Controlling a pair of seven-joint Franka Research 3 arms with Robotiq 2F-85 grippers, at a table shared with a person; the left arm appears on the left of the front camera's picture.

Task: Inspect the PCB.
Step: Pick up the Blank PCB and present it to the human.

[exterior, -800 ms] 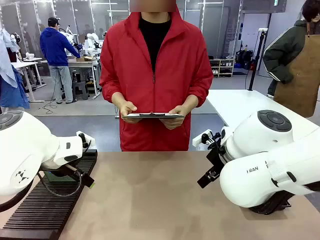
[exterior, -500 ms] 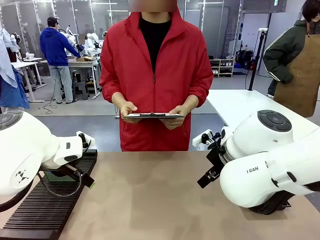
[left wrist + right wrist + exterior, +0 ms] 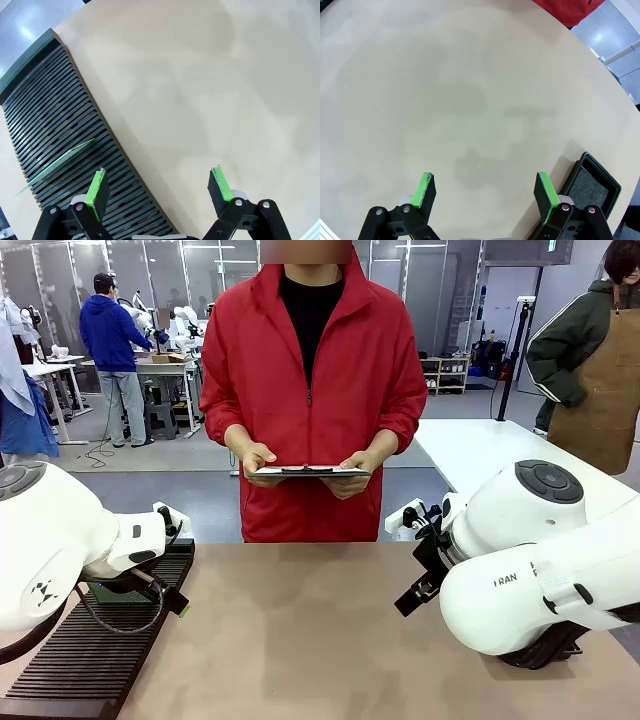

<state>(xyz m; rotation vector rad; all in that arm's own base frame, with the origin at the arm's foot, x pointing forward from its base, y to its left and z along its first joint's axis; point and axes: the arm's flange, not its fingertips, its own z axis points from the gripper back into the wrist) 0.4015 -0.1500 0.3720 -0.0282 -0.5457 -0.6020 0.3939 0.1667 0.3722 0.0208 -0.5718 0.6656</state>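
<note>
Green and thin, the PCB (image 3: 57, 166) leans edge-on in a slot of the black slotted rack (image 3: 55, 110), at the lower left of the left wrist view. The left end effector (image 3: 159, 175) hangs near it, jaws wide apart and empty. The right end effector (image 3: 485, 177) is likewise spread over the bare counter (image 3: 470, 75). A misaligned descent would likely knock the tilted board flat or snag a finger on the slats.

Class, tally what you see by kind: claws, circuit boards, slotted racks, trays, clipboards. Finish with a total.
Claws: 2, left claw and right claw, both open
PCB: 1
Slotted rack: 1
Black tray: 1
Clipboard: 1
Total: 6
</note>
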